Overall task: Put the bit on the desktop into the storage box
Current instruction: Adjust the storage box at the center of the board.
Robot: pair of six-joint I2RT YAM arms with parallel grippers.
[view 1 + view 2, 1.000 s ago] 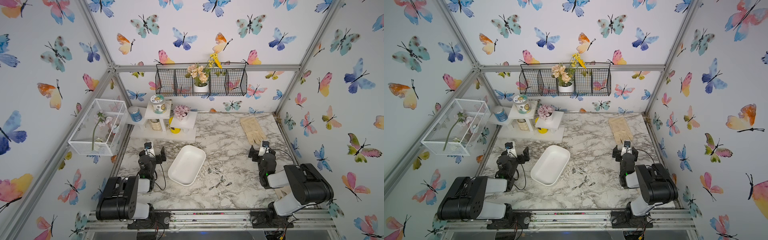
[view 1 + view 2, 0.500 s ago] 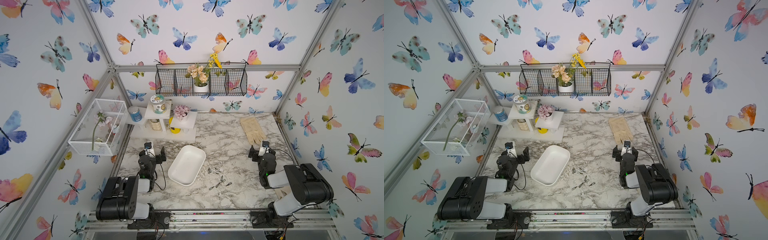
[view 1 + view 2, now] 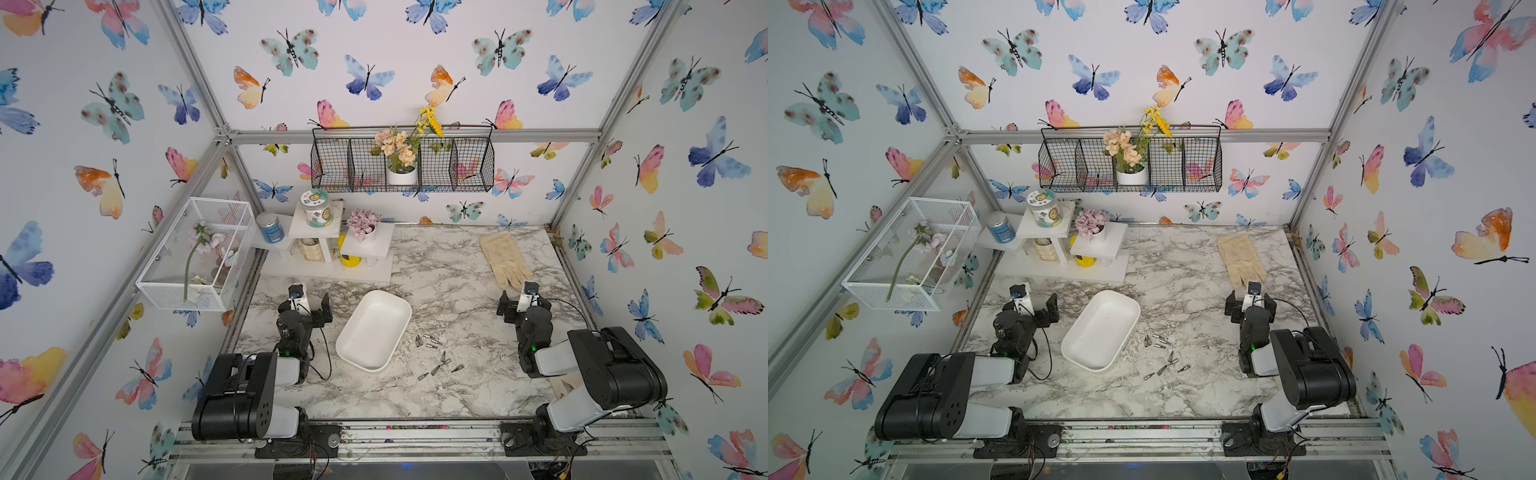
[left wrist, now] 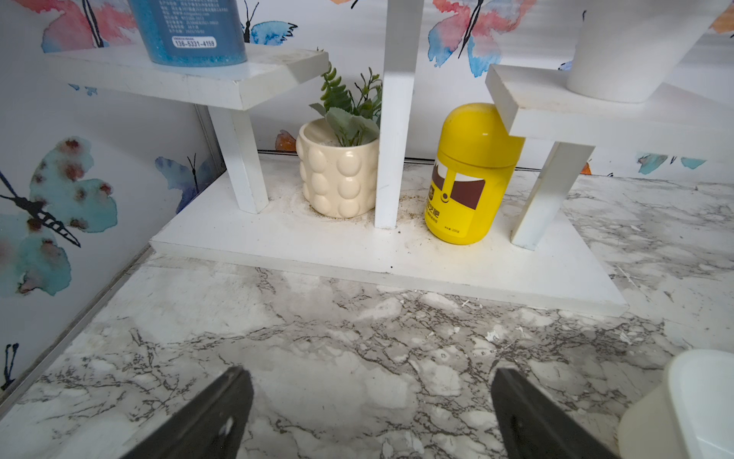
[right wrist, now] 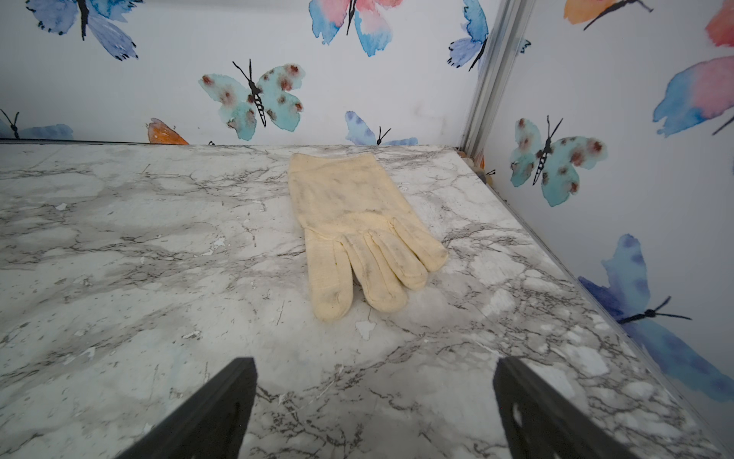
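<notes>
The desktop (image 3: 457, 266) is a white marbled surface spanning the whole work area. A white stepped shelf (image 3: 332, 270) stands at its rear left corner, with a yellow container (image 4: 468, 175) on the shelf base. The storage box (image 3: 374, 328) lies on the desktop left of centre, set diagonally, open side up; both top views show its interior as bare white. A cream glove (image 5: 357, 230) lies flat near the rear right edge, fingers pointing toward the right arm. The left gripper (image 4: 369, 381) sits low over the desktop between the shelf and the storage box; its jaws stand wide apart, with only bare marble between them, and a corner of the box shows just beside one jaw in the left wrist view. The right gripper (image 5: 373, 369) sits low over the desktop just in front of the glove, jaws likewise spread wide and holding nothing. The bits (image 3: 436, 368) lie on the desktop in two loose groups just to the right of the storage box, outside it, between the two arms and well apart from both grippers.
</notes>
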